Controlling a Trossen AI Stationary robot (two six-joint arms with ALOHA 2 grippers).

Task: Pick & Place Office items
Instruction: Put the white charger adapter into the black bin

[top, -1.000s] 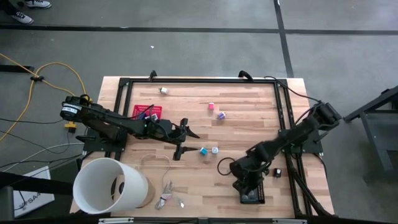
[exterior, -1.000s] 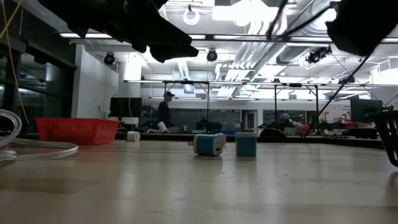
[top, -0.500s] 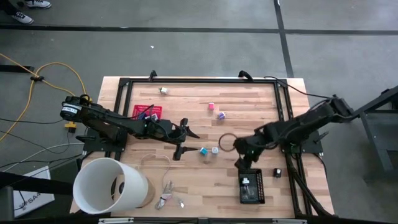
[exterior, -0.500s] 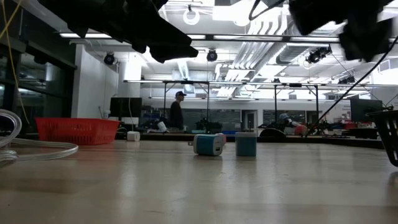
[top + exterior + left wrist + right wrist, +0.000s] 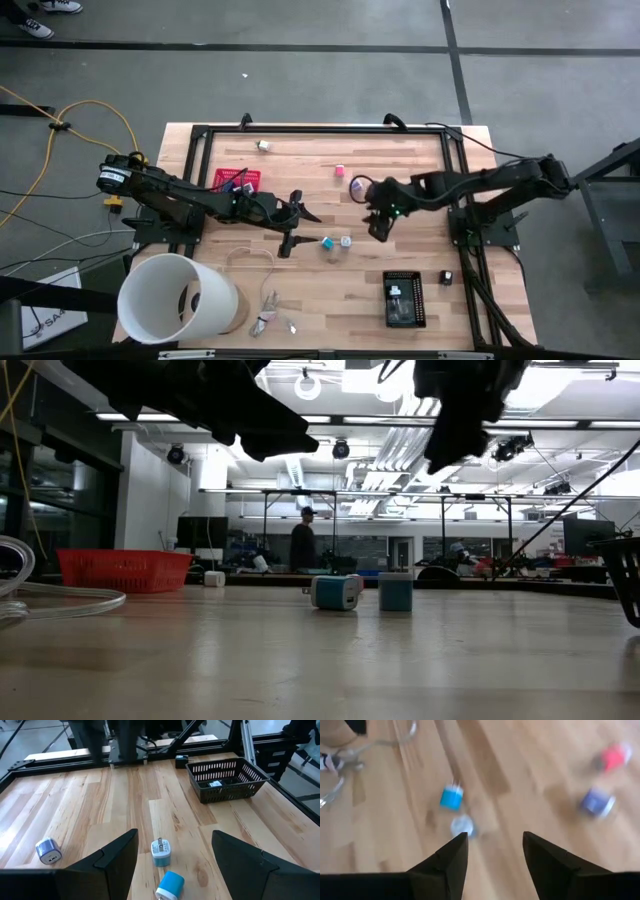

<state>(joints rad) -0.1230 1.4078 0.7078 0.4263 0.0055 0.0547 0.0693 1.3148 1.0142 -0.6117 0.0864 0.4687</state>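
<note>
The office items lie loose on the wooden table: a blue piece [image 5: 327, 242] and a white-silver piece [image 5: 346, 241] at mid-table, a purple one [image 5: 356, 185] and a pink one [image 5: 340, 170] farther back, a white one [image 5: 264, 146] near the far edge. My right gripper [image 5: 378, 226] hangs open above the table, just right of the blue and silver pieces [image 5: 452, 798] [image 5: 462, 826], with nothing between its fingers. My left gripper [image 5: 296, 224] waits open to their left, and they lie on the table ahead of it [image 5: 161, 851] [image 5: 170, 885].
A black wire basket [image 5: 404, 299] with items in it stands near right, with a small black piece [image 5: 446, 278] beside it. A red basket [image 5: 238, 180] sits behind the left arm. A big white tub [image 5: 180, 298], a wire loop [image 5: 255, 256] and a silvery clump [image 5: 268, 318] lie near left.
My right gripper has left the black basket and swung toward the table's far edge and left, rising and rolling its wrist. It now hangs beside the blue and silver pieces. No item on the table has moved.
</note>
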